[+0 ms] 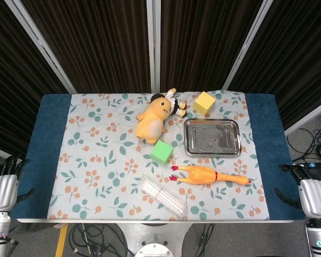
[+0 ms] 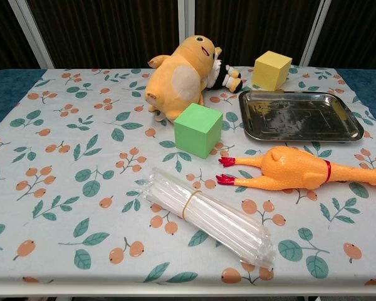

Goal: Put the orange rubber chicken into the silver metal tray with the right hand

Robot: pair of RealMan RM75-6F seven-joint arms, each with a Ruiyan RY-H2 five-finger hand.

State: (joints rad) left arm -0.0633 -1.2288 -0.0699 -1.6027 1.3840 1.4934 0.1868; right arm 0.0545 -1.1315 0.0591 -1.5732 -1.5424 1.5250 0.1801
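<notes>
The orange rubber chicken (image 1: 209, 174) lies flat on the floral cloth near the front right, red feet pointing left; the chest view shows the chicken (image 2: 297, 170) just in front of the tray. The silver metal tray (image 1: 212, 151) holds nothing, and its rim (image 2: 301, 135) faces the chicken. My right hand (image 1: 295, 182) hangs off the table's right edge, well right of the chicken, with its fingers apart and nothing in them. My left hand (image 1: 9, 168) sits off the left edge, fingers apart and holding nothing. Neither hand appears in the chest view.
A green cube (image 1: 161, 152) stands left of the tray. Behind the cube lies a yellow plush toy (image 1: 152, 120) with a small dark doll beside it. A yellow cube (image 1: 204, 103) sits behind the tray. A bundle of clear straws (image 1: 164, 196) lies near the front edge.
</notes>
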